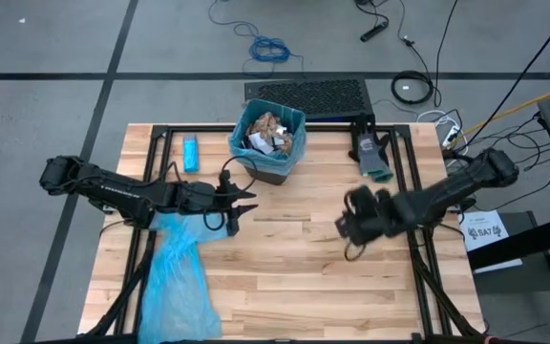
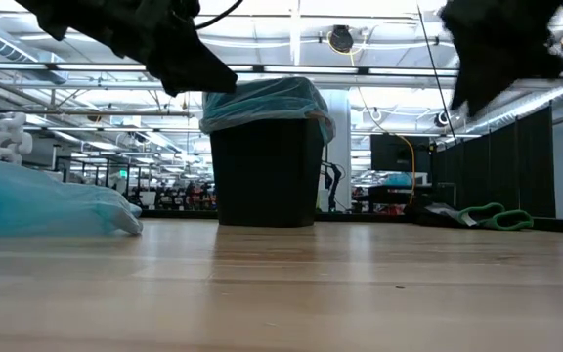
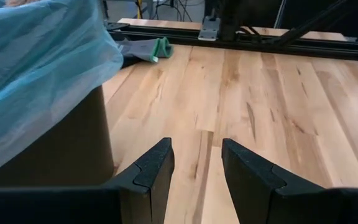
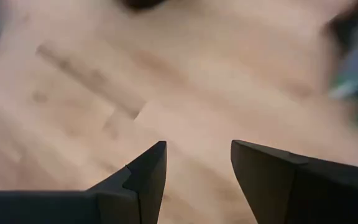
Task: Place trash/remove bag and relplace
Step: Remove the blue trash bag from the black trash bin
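A dark trash bin (image 1: 270, 143) lined with a light-blue bag stands at the table's far middle, holding crumpled brown and white trash (image 1: 268, 132). It shows in the low view (image 2: 267, 161) and the left wrist view (image 3: 48, 149). A spare light-blue bag (image 1: 175, 277) lies flat at the near left. My left gripper (image 1: 246, 203) is open and empty, just near of the bin. My right gripper (image 1: 351, 226) is open and empty, above the table's middle right.
A small solid blue oblong object (image 1: 191, 154) lies left of the bin. A grey and green glove (image 1: 372, 158) lies at the far right, also in the left wrist view (image 3: 143, 48). Bare wood (image 1: 294, 277) lies between the arms and toward the near edge.
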`<state>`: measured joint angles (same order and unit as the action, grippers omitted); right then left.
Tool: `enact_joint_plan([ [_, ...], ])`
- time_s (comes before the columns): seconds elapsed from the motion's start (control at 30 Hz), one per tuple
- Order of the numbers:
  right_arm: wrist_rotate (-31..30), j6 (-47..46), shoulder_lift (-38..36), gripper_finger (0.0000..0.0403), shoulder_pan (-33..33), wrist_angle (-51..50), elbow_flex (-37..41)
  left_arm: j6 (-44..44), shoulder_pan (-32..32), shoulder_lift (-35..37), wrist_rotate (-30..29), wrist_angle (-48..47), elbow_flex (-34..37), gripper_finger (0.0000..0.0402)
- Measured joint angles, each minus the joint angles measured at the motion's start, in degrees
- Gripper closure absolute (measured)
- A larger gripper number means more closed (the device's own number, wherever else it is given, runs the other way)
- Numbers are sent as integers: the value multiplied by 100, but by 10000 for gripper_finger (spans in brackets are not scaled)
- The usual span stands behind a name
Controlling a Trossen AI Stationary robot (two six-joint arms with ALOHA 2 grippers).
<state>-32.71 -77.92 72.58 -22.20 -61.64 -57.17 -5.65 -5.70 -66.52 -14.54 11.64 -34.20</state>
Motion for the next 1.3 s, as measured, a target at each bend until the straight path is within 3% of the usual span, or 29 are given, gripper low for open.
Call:
enact_joint_plan([
  [0.17,4,-283,-46,232,-554,2589,1762,-7,-6,-41,-57,37,0,260],
  [0.27,0,55,60,232,-722,4357,2574,-3,-6,-184,-235,106,-2,260],
  [0.5,-76,637,412,232,-819,7425,3406,-288,-48,-261,-946,111,-2,260],
  [0.63,-45,675,520,232,-751,7924,3421,-673,-135,277,-973,-261,-2,260],
  [0.97,-155,-85,511,232,-75,9016,3354,-2250,-96,3078,-1510,-2823,-2,260],
  [1.17,-100,461,511,232,906,9465,2754,-3008,52,3580,-1478,-3330,-4,260],
  [1.3,327,756,509,232,1593,9454,2403,-3379,122,3580,-1414,-3600,-4,260],
])
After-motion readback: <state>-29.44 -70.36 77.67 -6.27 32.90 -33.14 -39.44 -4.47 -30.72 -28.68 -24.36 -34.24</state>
